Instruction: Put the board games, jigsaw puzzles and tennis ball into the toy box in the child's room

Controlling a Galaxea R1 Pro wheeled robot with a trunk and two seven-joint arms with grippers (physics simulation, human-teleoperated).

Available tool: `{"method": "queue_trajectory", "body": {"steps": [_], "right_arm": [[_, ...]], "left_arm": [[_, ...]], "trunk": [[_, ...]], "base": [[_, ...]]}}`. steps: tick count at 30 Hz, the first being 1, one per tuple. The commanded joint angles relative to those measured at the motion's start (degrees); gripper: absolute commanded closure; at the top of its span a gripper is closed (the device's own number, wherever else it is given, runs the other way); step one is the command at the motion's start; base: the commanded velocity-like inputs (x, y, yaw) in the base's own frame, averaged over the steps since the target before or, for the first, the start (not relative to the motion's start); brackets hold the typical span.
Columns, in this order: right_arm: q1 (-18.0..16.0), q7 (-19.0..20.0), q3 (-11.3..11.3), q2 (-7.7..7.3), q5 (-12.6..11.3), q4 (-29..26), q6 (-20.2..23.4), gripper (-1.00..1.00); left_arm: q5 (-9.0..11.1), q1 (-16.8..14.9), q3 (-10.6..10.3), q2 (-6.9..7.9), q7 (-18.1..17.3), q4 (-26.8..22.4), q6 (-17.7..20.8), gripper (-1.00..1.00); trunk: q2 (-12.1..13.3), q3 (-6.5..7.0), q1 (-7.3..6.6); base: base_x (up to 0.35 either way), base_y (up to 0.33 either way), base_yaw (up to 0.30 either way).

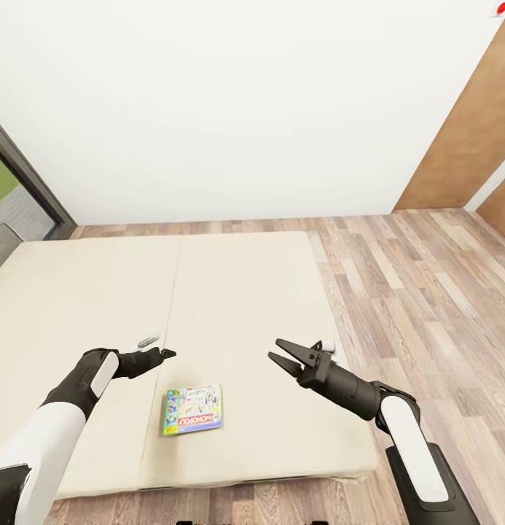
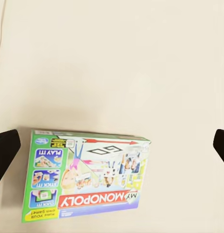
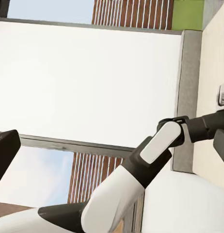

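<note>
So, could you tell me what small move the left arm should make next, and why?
Probably lower the left gripper onto the board game. The box lies flat on the bed, free of both grippers, and in the left wrist view it sits between the open fingertips.

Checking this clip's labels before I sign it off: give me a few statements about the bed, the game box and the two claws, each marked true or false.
1. A Monopoly board game lies flat on the bed. True.
2. The right claw is shut on the game box. False: its jaws stand open and empty, off to the box's right.
3. The left claw hangs over the bed near the game, holding nothing. True: in the left wrist view the box lies between the spread fingertips, untouched.
4. The game box sits on the wood floor. False: it rests on the beige sheet near the bed's front edge.
</note>
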Motion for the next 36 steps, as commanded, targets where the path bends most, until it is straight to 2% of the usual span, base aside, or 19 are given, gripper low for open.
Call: {"method": "queue_trajectory", "body": {"steps": [1,13,24,29,36], "right_arm": [[0.0,0.3,-0.1,0.03,0.2,0.0,0.2,-1.0],[0.0,0.2,-0.2,0.09,0.2,0.0,0.1,-1.0],[0.0,0.0,0.3,0.08,0.3,0.0,-1.8,-1.0],[0.0,-2.2,0.3,0.1,0.2,0.0,-1.9,-1.0],[0.0,-3.3,0.3,0.13,0.2,0.0,-1.9,-1.0]], "left_arm": [[0.0,0.0,0.2,-0.01,-0.2,0.0,0.4,-1.0],[0.0,0.0,0.3,-0.16,-0.2,-0.1,0.3,-1.0],[0.0,0.0,0.3,-0.23,-0.2,0.0,0.3,-1.0],[0.0,0.0,0.3,-0.22,-0.2,-0.1,0.3,-1.0],[-0.1,0.0,0.3,-0.25,-0.2,-0.1,0.3,-1.0]], "trunk": [[-0.1,-0.18,0.03],[-0.1,-1.31,0.03],[-0.1,-2.35,0.03],[-0.1,-2.82,0.03],[-0.1,-3.48,0.03]], "base": [[0.0,0.0,0.0],[0.0,0.0,0.0],[0.0,0.0,0.0],[0.0,0.0,0.0],[0.0,0.0,0.0]]}}
